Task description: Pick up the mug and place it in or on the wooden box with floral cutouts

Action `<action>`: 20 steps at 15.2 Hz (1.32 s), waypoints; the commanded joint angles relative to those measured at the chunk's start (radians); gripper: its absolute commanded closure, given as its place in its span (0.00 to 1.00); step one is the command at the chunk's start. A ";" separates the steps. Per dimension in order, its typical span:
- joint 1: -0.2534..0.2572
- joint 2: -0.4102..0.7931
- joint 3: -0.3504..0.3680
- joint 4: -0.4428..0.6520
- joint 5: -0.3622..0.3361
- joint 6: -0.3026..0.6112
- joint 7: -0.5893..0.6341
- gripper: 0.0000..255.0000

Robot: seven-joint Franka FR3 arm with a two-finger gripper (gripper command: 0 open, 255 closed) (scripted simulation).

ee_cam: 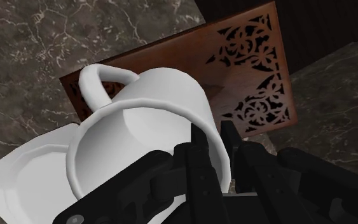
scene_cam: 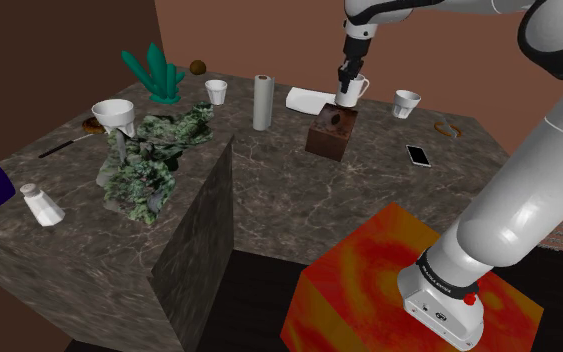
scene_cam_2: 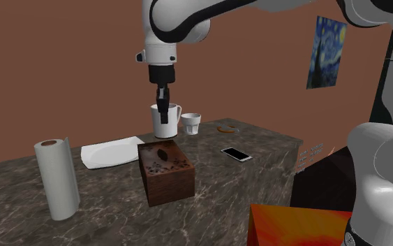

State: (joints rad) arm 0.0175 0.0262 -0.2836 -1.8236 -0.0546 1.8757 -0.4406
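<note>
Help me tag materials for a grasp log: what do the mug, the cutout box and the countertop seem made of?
The mug looks plain white, smooth and softly shaded: likely glazed ceramic, though the render leaves it open. The box is matte reddish-brown wood, with faint grain and floral fretwork on top. The countertop looks like dark stone, marble-like, with pale veins.

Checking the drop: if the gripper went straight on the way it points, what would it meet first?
Probably the carved top of the wooden box, just below; the mug held in the gripper would likely touch it first.
</note>
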 commanded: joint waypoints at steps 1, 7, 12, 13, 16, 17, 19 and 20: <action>0.000 0.003 0.000 -0.022 0.000 0.026 0.001 1.00; -0.001 0.016 -0.001 -0.088 0.003 0.104 0.002 1.00; -0.003 0.032 -0.001 -0.133 0.007 0.165 0.002 1.00; -0.003 0.032 -0.001 -0.134 0.006 0.165 0.002 1.00; -0.003 0.032 -0.001 -0.133 0.007 0.165 0.002 1.00; -0.003 0.032 -0.001 -0.133 0.007 0.165 0.002 1.00; -0.003 0.032 -0.001 -0.133 0.007 0.165 0.002 1.00; -0.003 0.032 -0.001 -0.133 0.007 0.165 0.002 1.00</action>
State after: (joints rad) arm 0.0149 0.0577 -0.2852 -1.9565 -0.0481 2.0409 -0.4385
